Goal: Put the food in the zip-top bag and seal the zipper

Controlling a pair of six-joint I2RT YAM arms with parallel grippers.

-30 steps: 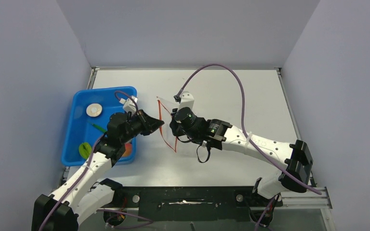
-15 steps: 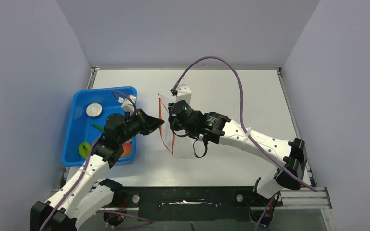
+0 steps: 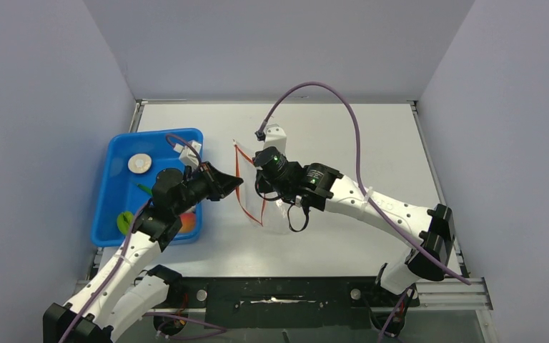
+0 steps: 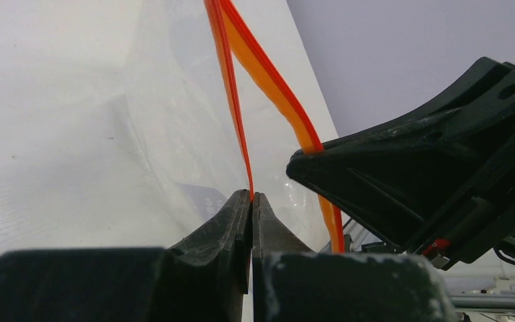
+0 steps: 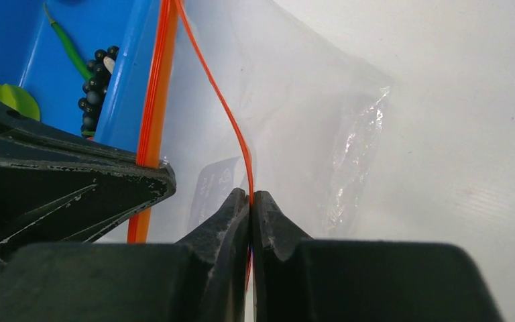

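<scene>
bag (image 3: 277, 214) is thin clear film, very light, floppy, crinkly and slick. only the red zipper (image 4: 231, 100) has some stiffness, so that is the place to grip, one lip per side. the bag hangs off the table (image 3: 343, 136) around its middle, just right of the tray (image 3: 118, 153) at the left edge. the left gripper (image 4: 251, 196) is clamped tight on one zipper lip, the right gripper (image 5: 251, 194) on the other, with the lips parted between them. all the toy food i can see is in the tray: disc (image 3: 139, 163), pod (image 3: 145, 189), lime fruit (image 3: 125, 220), orange fruit, grapes (image 5: 94, 87). against a second ago, the right wrist has shifted a little, the mouth looks slightly wider, and more film shows toward the near edge.
</scene>
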